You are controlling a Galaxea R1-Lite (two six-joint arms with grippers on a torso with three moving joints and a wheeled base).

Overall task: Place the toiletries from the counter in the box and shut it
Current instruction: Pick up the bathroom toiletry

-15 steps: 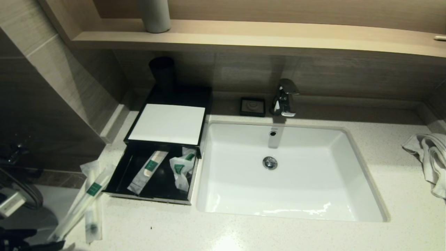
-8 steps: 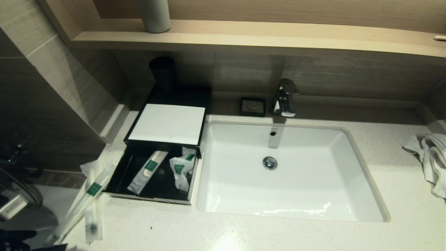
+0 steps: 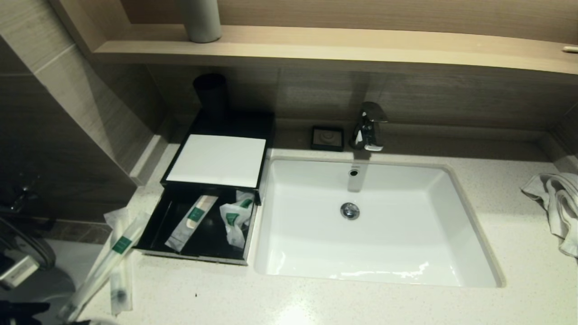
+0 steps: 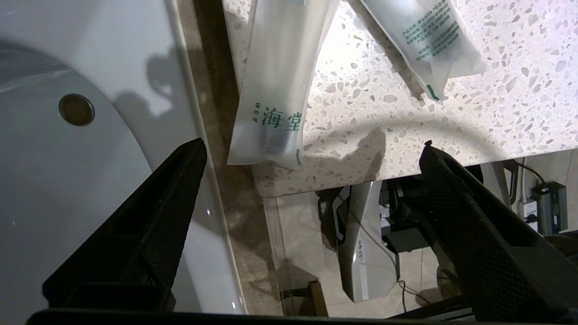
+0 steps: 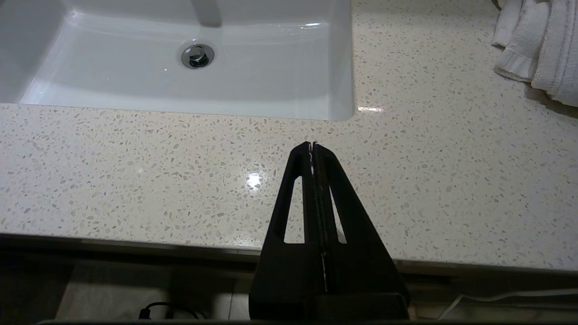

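Toiletries (image 3: 118,246) lie at the counter's (image 3: 316,302) left edge beside the box's (image 3: 216,160) open drawer; my wrist view shows my left gripper (image 4: 311,149) spread wide, empty, near one sachet (image 4: 275,85); my right gripper (image 5: 312,146) is clenched

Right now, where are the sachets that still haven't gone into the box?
In the head view, two long sachets lie crossed on the counter at its left front corner, just left of the box's open drawer.

Bathroom fittings around the basin

Chrome tap (image 3: 369,126) and small black dish (image 3: 327,137) at the worktop's back edge; white towel (image 3: 554,203) at its right edge; grey cylinder (image 3: 200,20) on the wooden shelf (image 3: 361,47).
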